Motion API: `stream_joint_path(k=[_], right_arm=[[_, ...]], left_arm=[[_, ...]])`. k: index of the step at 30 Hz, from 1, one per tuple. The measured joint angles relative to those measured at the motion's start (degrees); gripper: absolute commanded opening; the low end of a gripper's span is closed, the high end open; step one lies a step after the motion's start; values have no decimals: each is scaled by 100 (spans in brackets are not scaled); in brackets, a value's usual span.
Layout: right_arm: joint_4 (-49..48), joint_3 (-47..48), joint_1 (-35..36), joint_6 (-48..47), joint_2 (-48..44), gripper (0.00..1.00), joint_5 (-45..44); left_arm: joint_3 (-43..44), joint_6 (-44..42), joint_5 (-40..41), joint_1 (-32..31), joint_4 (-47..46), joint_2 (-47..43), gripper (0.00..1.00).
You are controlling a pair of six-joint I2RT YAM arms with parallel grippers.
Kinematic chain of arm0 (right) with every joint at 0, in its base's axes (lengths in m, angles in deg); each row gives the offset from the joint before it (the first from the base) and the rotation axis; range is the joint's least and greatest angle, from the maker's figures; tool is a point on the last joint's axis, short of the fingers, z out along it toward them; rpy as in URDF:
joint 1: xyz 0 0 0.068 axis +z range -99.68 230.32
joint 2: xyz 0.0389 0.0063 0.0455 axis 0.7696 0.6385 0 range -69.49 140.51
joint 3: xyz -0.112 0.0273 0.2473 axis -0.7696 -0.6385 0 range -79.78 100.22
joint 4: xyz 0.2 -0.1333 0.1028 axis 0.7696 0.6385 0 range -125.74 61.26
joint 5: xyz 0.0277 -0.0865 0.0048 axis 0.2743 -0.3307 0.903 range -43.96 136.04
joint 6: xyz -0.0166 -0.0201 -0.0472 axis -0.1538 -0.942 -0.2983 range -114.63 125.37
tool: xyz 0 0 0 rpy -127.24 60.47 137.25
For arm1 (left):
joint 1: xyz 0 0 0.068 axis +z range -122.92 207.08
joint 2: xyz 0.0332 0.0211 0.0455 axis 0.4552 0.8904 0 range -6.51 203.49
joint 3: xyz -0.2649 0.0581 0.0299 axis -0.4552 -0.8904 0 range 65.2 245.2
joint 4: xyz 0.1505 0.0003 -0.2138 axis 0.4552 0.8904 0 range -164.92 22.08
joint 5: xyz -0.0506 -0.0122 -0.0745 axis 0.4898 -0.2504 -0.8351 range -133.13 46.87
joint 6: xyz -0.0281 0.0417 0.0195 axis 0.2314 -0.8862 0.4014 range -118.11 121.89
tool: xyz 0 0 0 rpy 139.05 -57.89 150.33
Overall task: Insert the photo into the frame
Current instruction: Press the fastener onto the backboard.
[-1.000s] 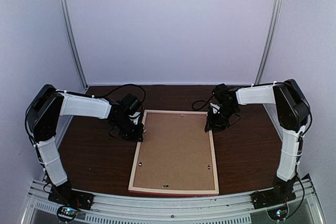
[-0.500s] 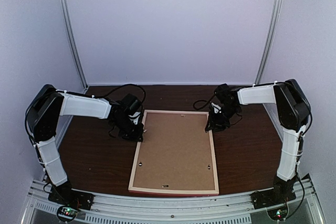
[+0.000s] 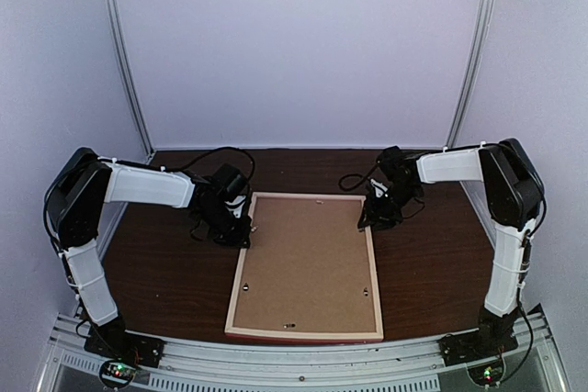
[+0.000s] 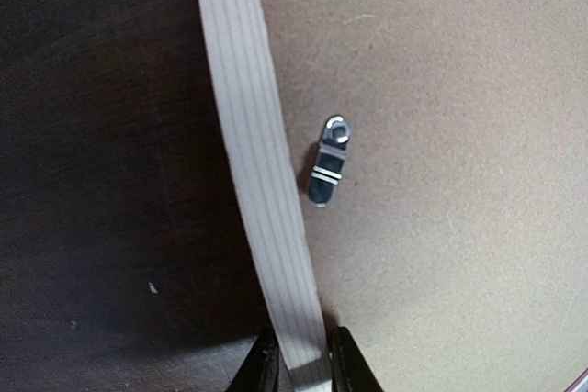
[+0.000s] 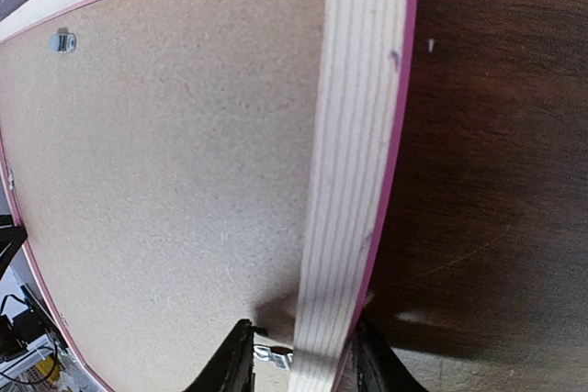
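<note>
Left gripper [image 4: 303, 369]: fingers pressed onto the frame's left long rail, one on each side of the pale wood, near the far-left corner.
Right gripper [image 5: 301, 360]: astride the right long rail near the far-right corner. Outer finger is against the pink edge; inner finger seems to stand slightly off the wood. Cannot tell whether it is gripping.
Frame [image 3: 303, 331]: lies face down in the middle of the table, pale back edges up, pink moulding showing only along the outer sides. Its near short rail is close to the table's near edge.
Photo: not visible in any view. Cannot tell whether it is under the board or elsewhere.
Backing board [image 3: 308, 259]: plain brown, seated flat inside the rails and filling the opening.
Clip [image 4: 328, 161]: small metal tab on the board just beside the left rail, lying along it. Cannot tell whether it is latched. More tabs show as small dots along the other rails.
Table [image 3: 432, 273]: dark wood, bare on both sides of the frame apart from the arms.
Progress (judgement): the back is closed and both grippers are on the rails. If the print is already inside, only securing the tabs is left. If not, the board has yet to come out, and the print and board then go in.
</note>
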Motion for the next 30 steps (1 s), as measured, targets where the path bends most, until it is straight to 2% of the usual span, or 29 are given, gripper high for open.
stream_joint_path(k=[11,22,30], right_arm=[[-9,0,0,7,0,38,13],[-350,-289,-46,-157,-170,50,234],[-549,-802,-44,-374,-544,53,210]], left_arm=[[-2,2,-9,9,-2,0,20],[-2,2,-11,9,-2,0,20],[-2,4,-13,9,-4,0,20]])
